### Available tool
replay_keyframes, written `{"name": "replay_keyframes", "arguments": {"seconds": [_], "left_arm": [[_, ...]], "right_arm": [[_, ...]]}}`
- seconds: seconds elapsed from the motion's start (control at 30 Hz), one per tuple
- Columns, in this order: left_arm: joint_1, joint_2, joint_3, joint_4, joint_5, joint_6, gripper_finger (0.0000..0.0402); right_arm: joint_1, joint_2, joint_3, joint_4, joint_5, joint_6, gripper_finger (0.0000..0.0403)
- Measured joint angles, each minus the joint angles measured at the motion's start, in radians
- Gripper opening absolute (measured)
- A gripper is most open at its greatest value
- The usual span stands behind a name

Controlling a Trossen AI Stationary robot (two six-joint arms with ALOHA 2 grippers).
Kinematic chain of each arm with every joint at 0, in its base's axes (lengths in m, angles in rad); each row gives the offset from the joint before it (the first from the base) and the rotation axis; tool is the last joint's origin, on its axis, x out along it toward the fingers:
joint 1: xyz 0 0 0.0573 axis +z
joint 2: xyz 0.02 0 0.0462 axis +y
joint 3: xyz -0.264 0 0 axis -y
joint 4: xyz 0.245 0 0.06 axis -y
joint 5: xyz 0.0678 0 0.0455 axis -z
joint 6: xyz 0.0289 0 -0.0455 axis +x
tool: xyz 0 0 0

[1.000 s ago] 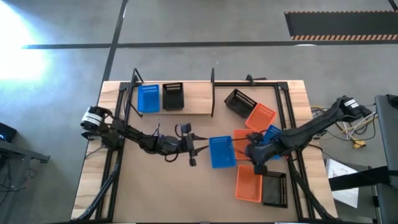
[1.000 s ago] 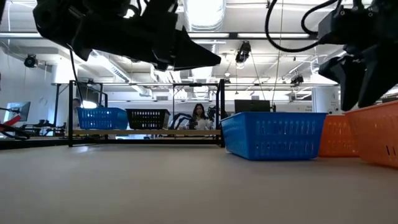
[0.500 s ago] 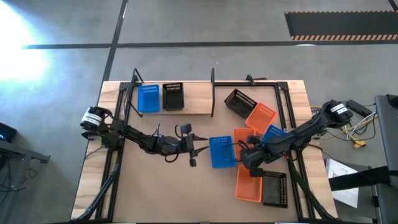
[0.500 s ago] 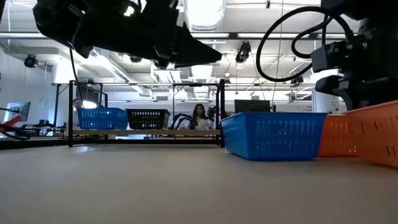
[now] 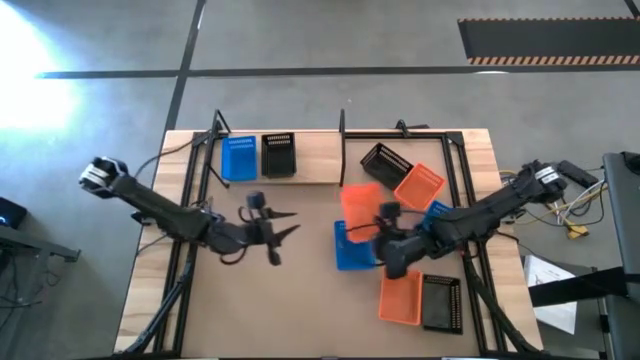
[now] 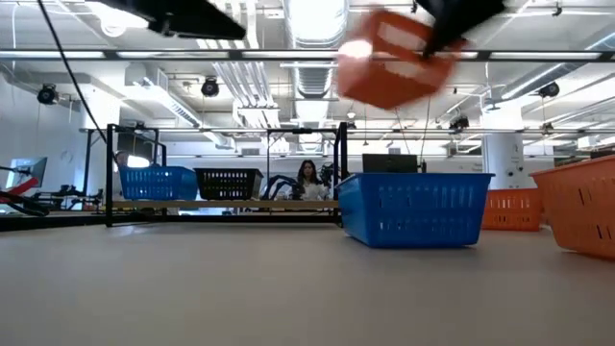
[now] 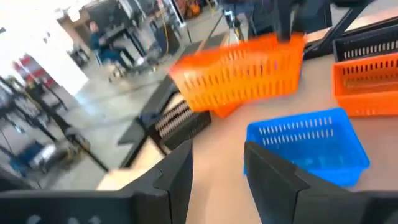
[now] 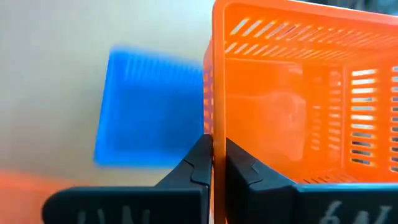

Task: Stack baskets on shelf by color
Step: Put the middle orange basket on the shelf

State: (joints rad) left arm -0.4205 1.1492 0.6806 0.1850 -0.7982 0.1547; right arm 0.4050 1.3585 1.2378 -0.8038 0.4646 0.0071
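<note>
My right gripper (image 8: 213, 163) is shut on an orange basket (image 5: 360, 204) and holds it in the air over the table's middle. The basket also shows in the low view (image 6: 394, 56) and the left wrist view (image 7: 239, 71). Below it a blue basket (image 5: 352, 250) rests on its base on the table. My left gripper (image 7: 217, 168) is open with nothing between its fingers, left of the blue basket (image 5: 275, 232). On the shelf (image 5: 310, 172) at the far side stand a blue basket (image 5: 238, 158) and a black basket (image 5: 278, 155). My right gripper pinches one side wall of the orange basket at its rim (image 8: 212, 118), one finger inside the basket and one outside. The fingers come slanting down from the table's right side. The basket is lifted clear and hangs tilted above the blue basket.
At the right lie a black basket (image 5: 385, 162), an orange basket (image 5: 418, 186) and a blue basket (image 5: 438, 212). Nearer the front are another orange basket (image 5: 400, 297) and a black basket (image 5: 440, 303). The shelf's black uprights (image 6: 343, 173) stand at the far side.
My right gripper has shut on the orange basket's wall and raised it off the table, carrying it up and toward the left over the blue basket. My left arm has risen and drawn back toward the table's left edge, its fingers still apart.
</note>
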Motion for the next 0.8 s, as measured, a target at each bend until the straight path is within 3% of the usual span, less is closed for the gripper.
{"name": "replay_keyframes", "arguments": {"seconds": [0.13, 0.27, 0.57, 0.8], "left_arm": [[-0.001, -0.110, -0.097, -0.063, -0.001, -0.130, 0.0128], [-0.008, -0.183, -0.213, -0.060, -0.001, -0.264, 0.0128], [-0.054, -0.206, -0.349, 0.093, 0.002, -0.332, 0.0128], [-0.067, -0.206, -0.347, 0.098, 0.002, -0.306, 0.0128]], "right_arm": [[-0.112, 0.078, 0.151, 0.137, -0.049, -0.255, 0.0008], [-0.266, 0.192, 0.286, 0.157, -0.163, -0.393, 0.0008], [-0.623, 0.447, 0.482, 0.148, -0.323, -0.458, 0.0008], [-0.732, 0.595, 0.567, 0.086, -0.421, -0.455, 0.0008]]}}
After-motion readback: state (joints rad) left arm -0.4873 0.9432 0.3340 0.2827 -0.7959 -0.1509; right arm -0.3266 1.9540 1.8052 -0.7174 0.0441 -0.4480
